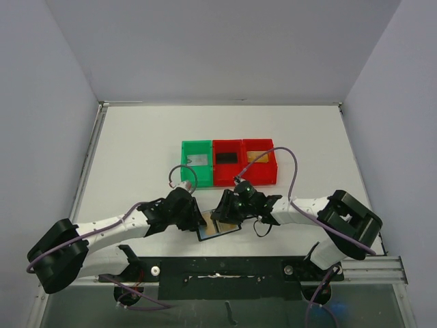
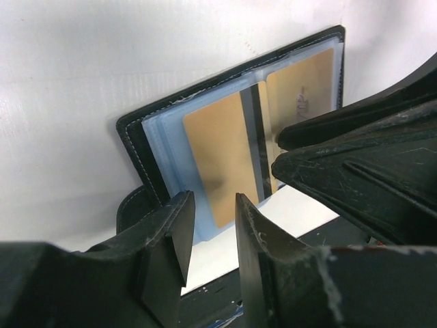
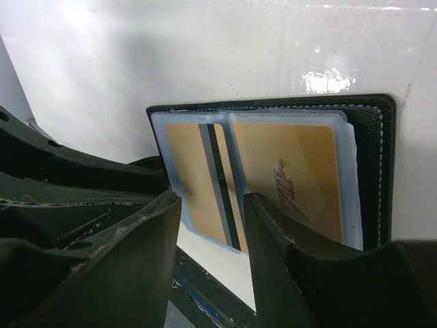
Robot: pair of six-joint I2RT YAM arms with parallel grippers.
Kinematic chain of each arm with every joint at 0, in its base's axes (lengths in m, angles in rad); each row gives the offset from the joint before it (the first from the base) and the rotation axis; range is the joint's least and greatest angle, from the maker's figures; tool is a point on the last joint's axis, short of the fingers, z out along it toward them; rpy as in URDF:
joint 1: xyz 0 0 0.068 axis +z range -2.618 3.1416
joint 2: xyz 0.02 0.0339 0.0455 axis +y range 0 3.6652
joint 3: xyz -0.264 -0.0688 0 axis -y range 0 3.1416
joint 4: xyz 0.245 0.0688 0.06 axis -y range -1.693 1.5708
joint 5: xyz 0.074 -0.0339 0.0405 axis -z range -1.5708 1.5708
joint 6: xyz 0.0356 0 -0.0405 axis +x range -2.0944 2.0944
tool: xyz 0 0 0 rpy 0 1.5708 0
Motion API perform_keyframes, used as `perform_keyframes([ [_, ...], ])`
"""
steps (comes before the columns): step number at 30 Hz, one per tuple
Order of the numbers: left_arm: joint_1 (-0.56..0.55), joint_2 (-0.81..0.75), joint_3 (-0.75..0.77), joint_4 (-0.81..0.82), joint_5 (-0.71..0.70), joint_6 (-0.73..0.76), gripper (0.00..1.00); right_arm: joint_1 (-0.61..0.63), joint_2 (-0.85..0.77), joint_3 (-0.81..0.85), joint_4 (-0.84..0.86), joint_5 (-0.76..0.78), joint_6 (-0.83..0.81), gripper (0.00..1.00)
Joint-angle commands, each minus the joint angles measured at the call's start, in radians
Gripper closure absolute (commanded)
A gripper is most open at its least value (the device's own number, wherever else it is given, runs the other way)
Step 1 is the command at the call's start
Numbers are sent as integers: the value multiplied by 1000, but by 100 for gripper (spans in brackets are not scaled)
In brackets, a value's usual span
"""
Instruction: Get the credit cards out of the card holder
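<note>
Card holder [image 1: 220, 227] lies open flat, pockets up, so you can reach gold cards [image 2: 218, 157], both tucked in holder's clear sleeves. Left gripper [image 2: 213, 205] at holder's left, right gripper [image 3: 213, 205] at holder's right. Both part-open, straddling sleeve edge, nothing clamped; contact unclear.

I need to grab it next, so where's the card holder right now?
In the top view, the card holder lies open at centre front of the table, between the left fingers and right fingers, before the middle red bin.
</note>
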State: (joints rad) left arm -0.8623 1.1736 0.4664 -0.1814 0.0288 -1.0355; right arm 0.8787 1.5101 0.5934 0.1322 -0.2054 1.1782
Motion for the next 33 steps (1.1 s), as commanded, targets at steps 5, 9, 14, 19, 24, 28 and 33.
perform_keyframes([
  [5,-4,65,26,9,3,40,76,7,14,30,-18,-10,-19,61],
  [9,-4,80,35,-16,-11,49,77,9,18,31,7,-30,-22,66],
  [14,-3,86,39,-39,-21,55,78,1,11,13,62,-54,-8,79],
  [19,-4,85,48,-63,-27,65,78,-18,2,-23,116,-79,2,92],
  [24,-4,92,57,-77,-32,77,79,-33,-27,-55,148,-91,4,99],
  [28,-4,102,57,-82,-41,83,79,-48,-57,-76,161,-108,-8,99],
  [33,-5,159,67,-122,-90,106,80,-66,-59,-97,187,-144,-20,99],
])
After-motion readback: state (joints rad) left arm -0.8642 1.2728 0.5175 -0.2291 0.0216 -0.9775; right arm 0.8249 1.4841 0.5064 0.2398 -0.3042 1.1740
